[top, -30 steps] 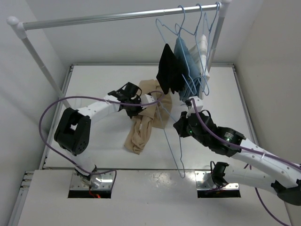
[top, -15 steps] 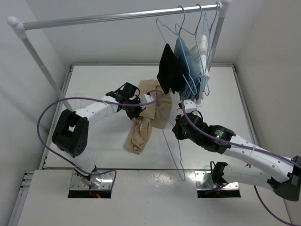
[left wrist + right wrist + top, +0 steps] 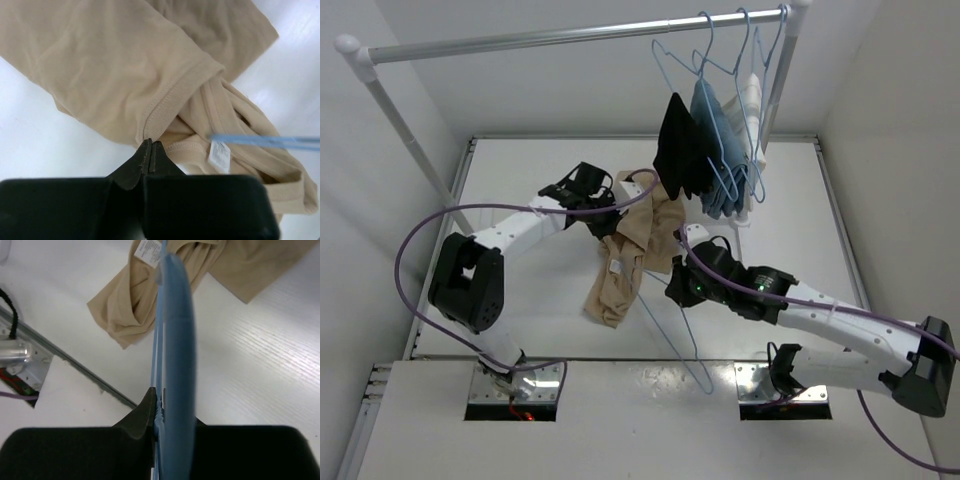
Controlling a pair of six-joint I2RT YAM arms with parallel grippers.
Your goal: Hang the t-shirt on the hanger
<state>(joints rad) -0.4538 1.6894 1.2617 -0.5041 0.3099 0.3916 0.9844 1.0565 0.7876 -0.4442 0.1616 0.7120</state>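
Wire in light blue makes up the hanger (image 3: 692, 340), one shoulder corner of which is pointed toward the near edge of the surface (image 3: 520, 290). Its long axis is laid from near right to far left, with the far end lost in the cloth. It is clamped by the right end effector (image 3: 678, 285), whose fingers are seen fully closed on the wire in the right wrist view.

Beyond it, the tan t-shirt (image 3: 635, 245) is bunched at the middle of the surface, its long axis running from near left to far right. A small white neck label (image 3: 219, 154) is seen just beside the hanger wire; its print cannot be read.

A stitched hem of the t-shirt is pinched by the left end effector (image 3: 612, 212), fingers pressed together.

Farthest, a black garment (image 3: 678, 150), a blue garment (image 3: 715, 130) and a white garment (image 3: 752, 100) are hung on a rail (image 3: 570, 38).
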